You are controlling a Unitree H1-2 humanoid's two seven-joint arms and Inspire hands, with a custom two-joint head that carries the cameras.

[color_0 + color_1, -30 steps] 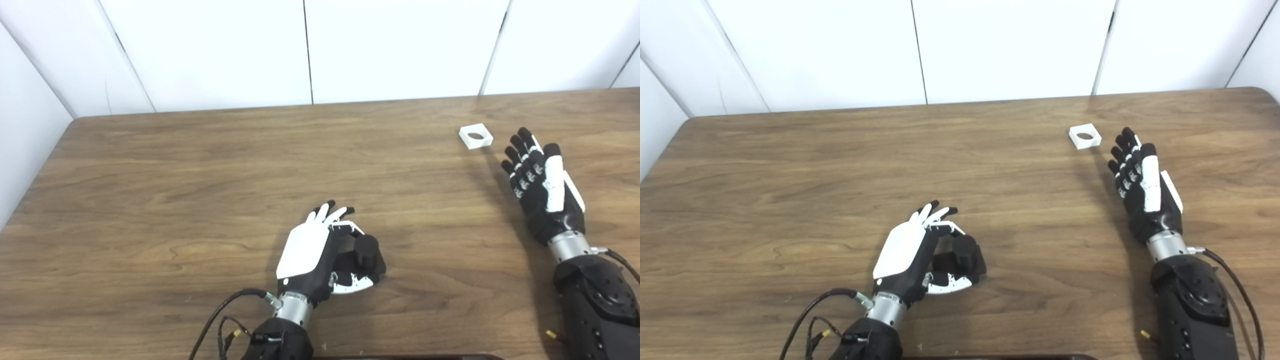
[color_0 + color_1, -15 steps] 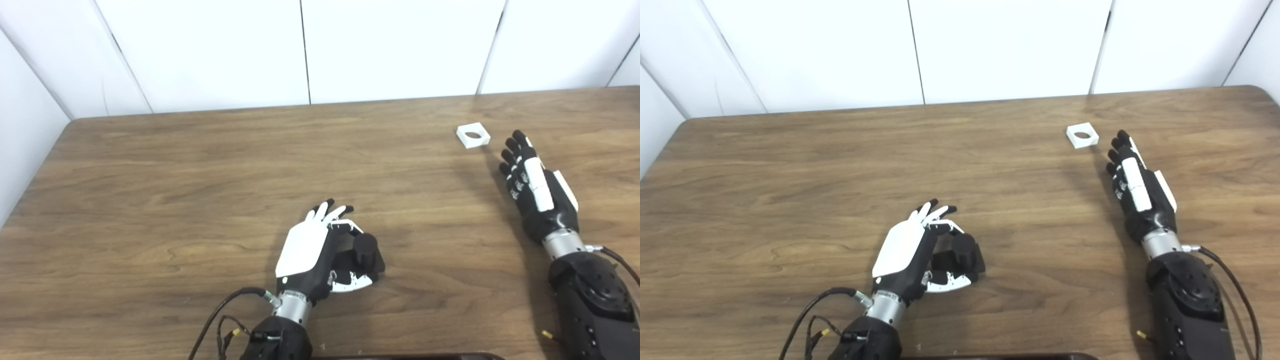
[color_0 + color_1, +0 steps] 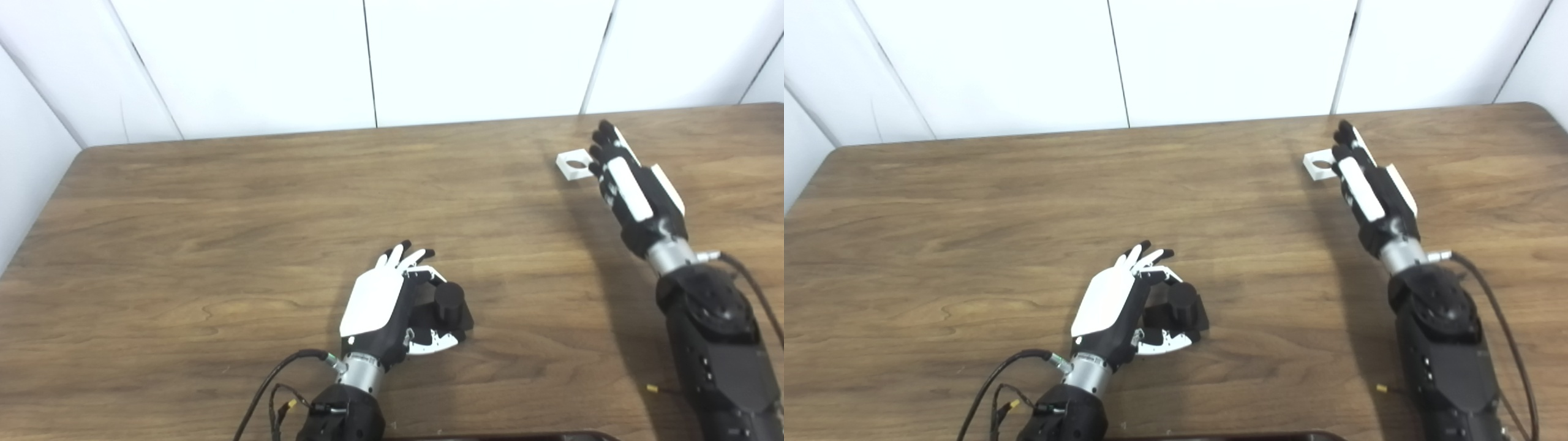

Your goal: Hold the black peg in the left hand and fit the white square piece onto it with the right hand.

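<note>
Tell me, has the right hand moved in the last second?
Yes. The right hand went forward along the table and now reaches beside the white square piece.

Right hand (image 3: 637,190) overlaps white square piece (image 3: 574,165); left hand (image 3: 392,306) cups black peg (image 3: 449,301).

1. We note a wooden table (image 3: 184,202) with brown grain running left to right; it fills most of both views.
2. Its far right corner (image 3: 1534,107) is rounded.
3. Behind it stands a white panelled wall (image 3: 257,61), divided by dark vertical seams (image 3: 369,61).
4. A white side panel (image 3: 24,141) adjoins the table's left edge.
5. Lighting is even, with soft shadows on the wood.
</note>
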